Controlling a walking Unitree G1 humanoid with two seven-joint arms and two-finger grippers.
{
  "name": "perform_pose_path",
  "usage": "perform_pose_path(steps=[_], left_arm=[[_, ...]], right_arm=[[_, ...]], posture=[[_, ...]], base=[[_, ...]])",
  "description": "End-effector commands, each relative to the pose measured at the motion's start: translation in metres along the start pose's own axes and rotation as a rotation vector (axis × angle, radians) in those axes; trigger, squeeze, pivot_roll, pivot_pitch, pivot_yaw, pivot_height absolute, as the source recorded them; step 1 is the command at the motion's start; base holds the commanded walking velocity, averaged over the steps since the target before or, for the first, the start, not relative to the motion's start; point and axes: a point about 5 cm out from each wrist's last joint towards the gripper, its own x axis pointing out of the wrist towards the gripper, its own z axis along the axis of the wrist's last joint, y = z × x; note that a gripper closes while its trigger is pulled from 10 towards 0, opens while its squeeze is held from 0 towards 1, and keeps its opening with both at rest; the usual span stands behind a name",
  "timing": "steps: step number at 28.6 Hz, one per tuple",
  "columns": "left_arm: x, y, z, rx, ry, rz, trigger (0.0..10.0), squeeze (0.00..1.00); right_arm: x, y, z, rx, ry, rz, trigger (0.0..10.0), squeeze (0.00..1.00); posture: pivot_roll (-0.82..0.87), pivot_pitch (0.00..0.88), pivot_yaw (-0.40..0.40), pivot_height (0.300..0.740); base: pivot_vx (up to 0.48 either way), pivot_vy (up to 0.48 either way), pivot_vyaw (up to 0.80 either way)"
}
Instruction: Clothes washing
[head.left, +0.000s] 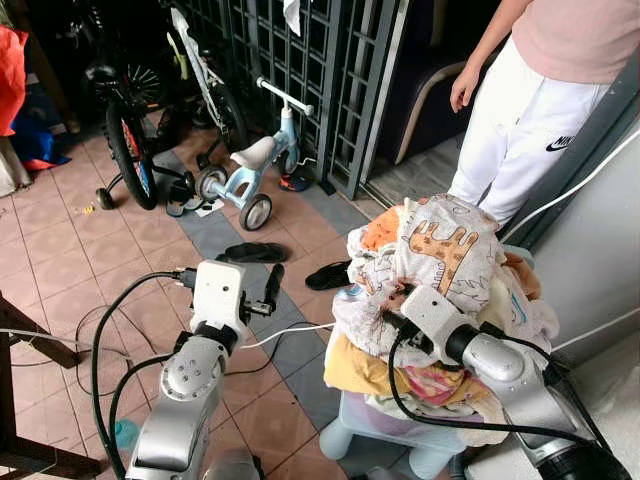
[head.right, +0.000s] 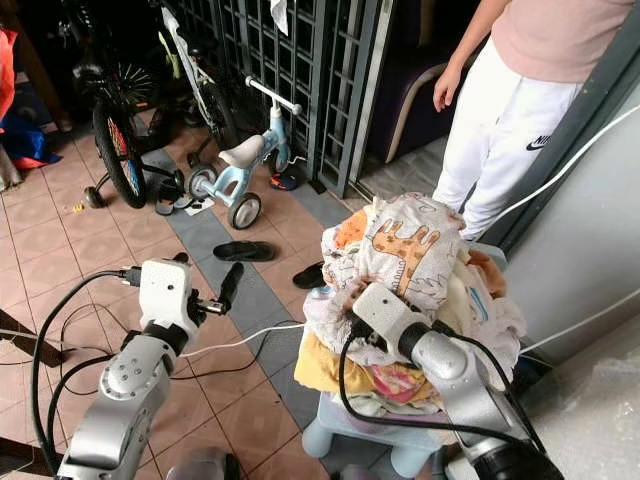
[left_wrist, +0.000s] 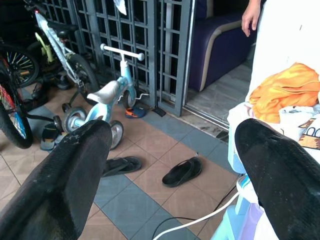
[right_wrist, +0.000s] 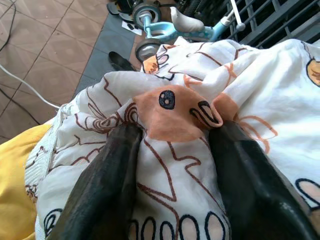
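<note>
Laundry is heaped high in a pale basket (head.left: 350, 420) at the robot's right, topped by a white giraffe-print cloth (head.left: 440, 250). From the head the right gripper (head.left: 392, 312) is buried in that heap, but the right wrist view settles it: both black fingers (right_wrist: 107, 175) are pressed into the giraffe cloth (right_wrist: 190, 150) with a fold bunched between them, gripping it. The right arm reaches forward, elbow bent. The left gripper (head.left: 270, 288) is raised over the tiled floor (head.left: 70, 250), fingers (left_wrist: 65, 170) spread wide and holding nothing; past them lie two black sandals (left_wrist: 182, 171) and a small blue bike (left_wrist: 107, 102). A person (head.left: 540, 110) stands behind the basket.
</note>
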Motion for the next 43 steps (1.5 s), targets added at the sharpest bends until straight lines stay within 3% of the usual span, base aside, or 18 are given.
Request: perform_pose_path(steps=[1,5,10,12,13,15,19,21,26,29,33,42,43], left_arm=[[0.000,0.001,0.006,0.007,-0.020,-0.004,10.0,0.00],[-0.001,0.002,0.005,0.006,-0.017,0.001,10.0,0.00],[-0.002,0.000,0.005,0.001,-0.016,0.007,10.0,0.00],[-0.003,0.000,0.004,-0.001,-0.015,0.009,10.0,0.00],[-0.003,0.000,0.004,-0.001,-0.015,0.009,10.0,0.00],[-0.003,0.000,0.004,-0.003,-0.018,0.013,10.0,0.00],[-0.003,0.001,0.004,-0.003,-0.020,0.016,10.0,0.00],[-0.001,0.000,0.004,-0.005,-0.022,0.015,10.0,0.00],[0.004,-0.001,0.007,-0.005,-0.033,0.006,10.0,0.00],[0.010,-0.001,0.008,0.007,-0.035,0.010,10.0,0.00],[0.015,0.002,0.006,0.029,-0.027,0.063,10.0,0.00],[0.021,0.003,0.006,0.064,-0.043,0.082,10.0,0.00],[0.022,0.003,0.006,0.063,-0.042,0.083,10.0,0.00]], right_arm=[[-0.002,-0.010,-0.004,0.008,0.019,-0.061,0.0,0.00],[-0.001,-0.009,-0.005,0.017,0.016,-0.069,0.0,0.00],[0.000,-0.013,-0.002,0.102,-0.011,-0.128,0.0,0.00],[0.001,-0.019,0.004,0.221,-0.052,-0.188,0.0,0.00],[0.001,-0.019,0.004,0.221,-0.052,-0.188,0.0,0.00],[0.003,-0.027,0.014,0.328,-0.112,-0.253,0.0,0.00],[0.003,-0.033,0.035,0.488,-0.253,-0.264,0.0,0.00],[0.003,-0.035,0.047,0.651,-0.323,-0.249,0.0,0.00],[0.001,-0.041,0.073,0.785,-0.449,-0.190,0.0,0.00],[0.001,-0.060,0.084,0.839,-0.497,-0.248,0.0,0.00],[-0.004,-0.078,0.087,0.683,-0.487,-0.380,0.0,0.00],[-0.009,-0.081,0.076,0.569,-0.418,-0.522,0.0,0.00],[-0.008,-0.079,0.075,0.548,-0.398,-0.521,2.6,0.00]], posture=[[0.06,0.000,-0.022,0.740],[0.06,0.000,-0.029,0.740],[0.05,0.000,-0.035,0.740],[0.05,0.000,-0.038,0.740],[0.05,0.000,-0.038,0.740],[0.05,0.000,-0.039,0.740],[0.05,0.000,-0.037,0.740],[0.04,0.000,-0.032,0.740],[0.03,0.000,-0.022,0.740],[0.03,0.000,-0.014,0.740],[0.02,0.000,-0.010,0.740],[0.00,0.000,-0.003,0.740],[0.00,0.000,-0.003,0.740]], base=[[0.000,0.000,0.00],[0.000,0.000,0.00],[0.000,0.000,0.00],[0.000,0.000,0.00],[0.000,0.000,0.00],[0.000,0.000,0.00],[0.000,0.000,0.00],[0.000,0.000,0.00],[0.000,0.000,0.00],[0.000,0.000,0.00],[0.000,0.000,0.00],[0.000,0.000,0.00],[0.000,0.000,0.00]])
